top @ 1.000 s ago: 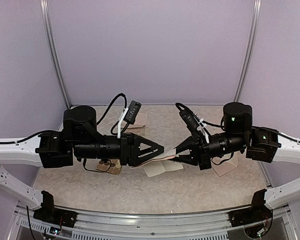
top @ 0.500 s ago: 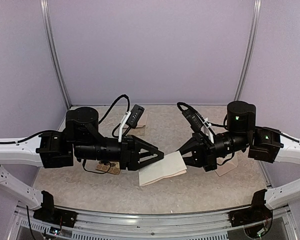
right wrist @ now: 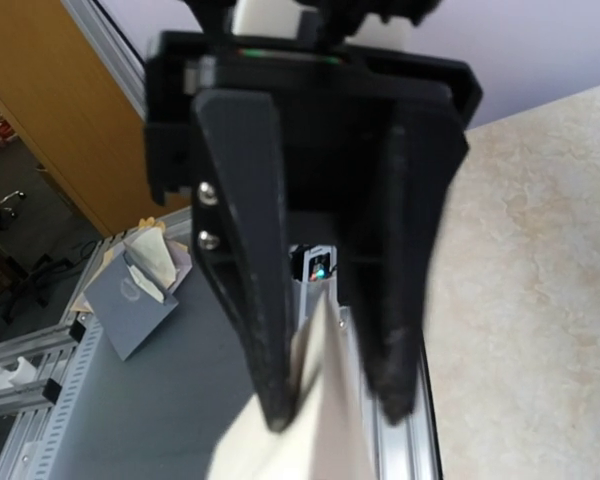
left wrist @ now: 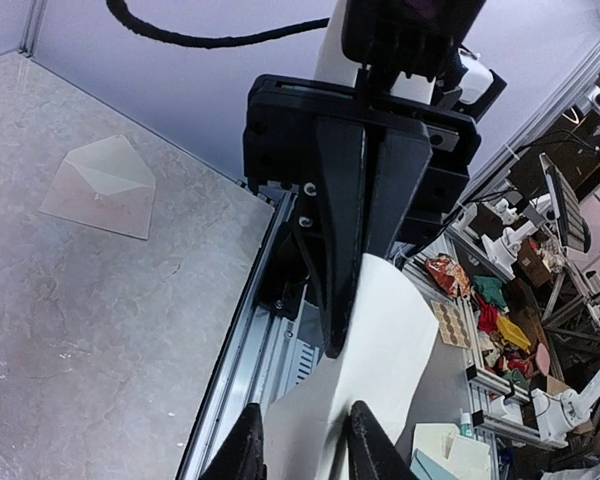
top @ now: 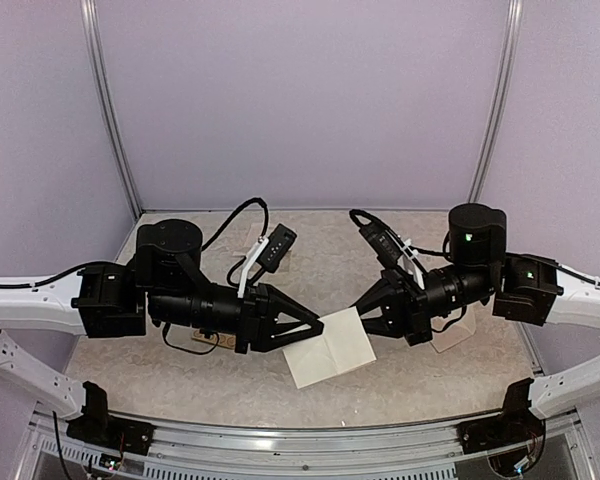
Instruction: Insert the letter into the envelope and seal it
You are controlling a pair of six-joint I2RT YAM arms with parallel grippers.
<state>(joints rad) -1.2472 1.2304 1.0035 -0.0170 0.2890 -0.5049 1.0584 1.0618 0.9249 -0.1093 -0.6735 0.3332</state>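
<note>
The letter [top: 332,347] is a cream folded sheet held above the table between the two grippers. My right gripper [top: 365,312] is shut on its right corner; in the left wrist view its fingers [left wrist: 342,250] stand together with the letter [left wrist: 385,370] between them. My left gripper [top: 318,324] is open, its fingertips [left wrist: 245,450] either side of the sheet's left end. In the right wrist view the left gripper [right wrist: 335,405] shows a gap with the letter [right wrist: 315,400] edge-on inside it. The pinkish envelope [left wrist: 98,185] lies flap open on the table, partly under the right arm [top: 450,336].
The yellowish sticker sheet [top: 206,340] lies on the table under the left arm. The aluminium rail [top: 310,440] runs along the near table edge. Purple walls close the back and sides.
The grippers are still close together. The left gripper has dropped a little and the letter has opened out and tilted lower between them.
</note>
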